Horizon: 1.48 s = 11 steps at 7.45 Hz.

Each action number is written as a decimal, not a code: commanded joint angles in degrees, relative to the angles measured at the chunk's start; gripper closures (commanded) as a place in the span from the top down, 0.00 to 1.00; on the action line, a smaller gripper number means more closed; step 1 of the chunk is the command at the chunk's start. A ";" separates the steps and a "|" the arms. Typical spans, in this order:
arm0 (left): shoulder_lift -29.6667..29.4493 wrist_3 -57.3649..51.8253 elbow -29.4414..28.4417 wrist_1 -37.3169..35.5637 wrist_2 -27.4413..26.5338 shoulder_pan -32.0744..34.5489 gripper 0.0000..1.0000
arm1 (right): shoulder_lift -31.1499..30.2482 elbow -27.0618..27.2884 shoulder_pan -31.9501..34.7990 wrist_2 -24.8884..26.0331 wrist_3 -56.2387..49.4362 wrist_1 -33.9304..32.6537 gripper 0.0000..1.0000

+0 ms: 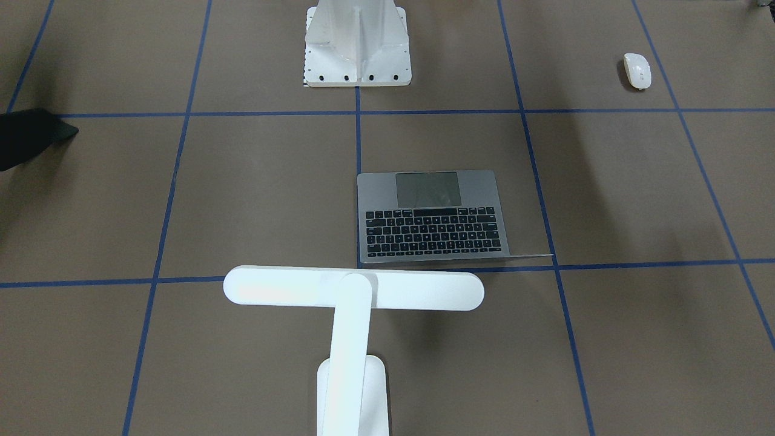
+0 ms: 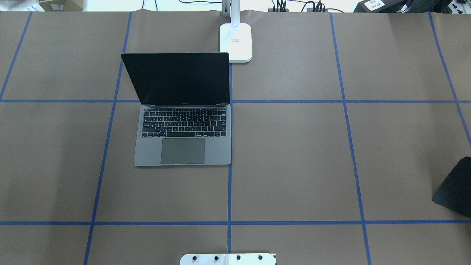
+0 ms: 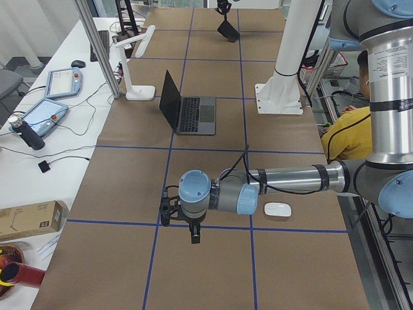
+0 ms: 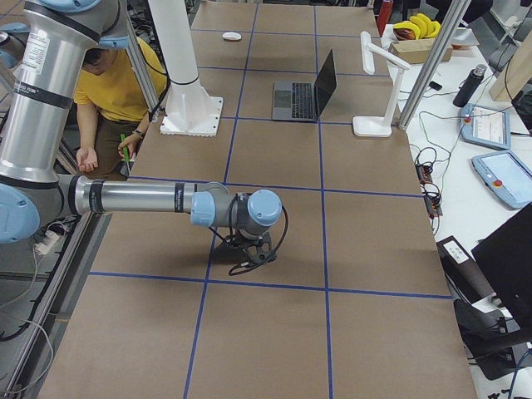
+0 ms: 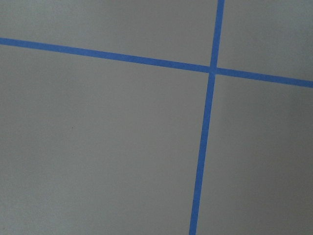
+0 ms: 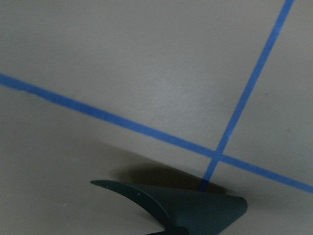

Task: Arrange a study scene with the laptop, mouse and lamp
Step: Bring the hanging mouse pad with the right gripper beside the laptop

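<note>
Slim grey metal laptop [image 2: 183, 147] faces me, white T-shaped lamp [image 1: 351, 289] behind for light; white oval mouse [image 1: 637, 71] unplaced near left tool [image 3: 193, 234]. It and right tool [image 4: 247, 253]: apart.

bright, even overhead light covers the table [image 2: 294, 154], leaving only soft, broad shadows. the lamp [image 1: 354, 289] head glares to flat white in the front view. both wrist views are dimmer, grey and slightly soft; a dark shadow lies under the pad [image 6: 195, 208].

Brown worktop [image 2: 294, 165], gridded in blue tape [image 2: 229, 191]. A black mouse pad [image 2: 454, 187] shows at the right edge. A yellow-shirted operator [image 4: 125, 79] sits alongside, and there are bananas [image 4: 422, 23] on the side bench.
</note>
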<state>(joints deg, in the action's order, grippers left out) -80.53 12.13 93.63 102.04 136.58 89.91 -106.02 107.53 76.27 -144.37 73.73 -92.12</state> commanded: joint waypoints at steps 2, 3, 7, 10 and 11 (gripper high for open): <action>0.11 0.00 -0.03 -0.09 0.00 0.18 1.00 | 9.92 1.19 -0.07 -2.05 13.82 10.17 0.00; 0.11 0.00 -0.12 -0.09 0.00 0.18 1.00 | 12.48 1.10 -0.60 -2.14 20.51 15.08 0.00; 0.19 0.00 -0.29 -0.18 0.00 0.18 1.00 | 26.18 4.52 -9.09 1.26 42.59 18.38 0.00; 0.19 0.00 -0.64 -0.26 0.00 0.09 1.00 | 27.88 12.33 -28.13 19.14 54.81 17.68 0.00; 0.19 0.00 -0.64 -0.26 0.00 0.18 1.00 | 28.06 14.27 -34.11 24.96 57.12 16.11 0.00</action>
<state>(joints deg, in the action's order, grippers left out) -80.35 12.13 93.06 101.79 136.58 90.06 -78.29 118.91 50.45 -127.60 126.89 -74.65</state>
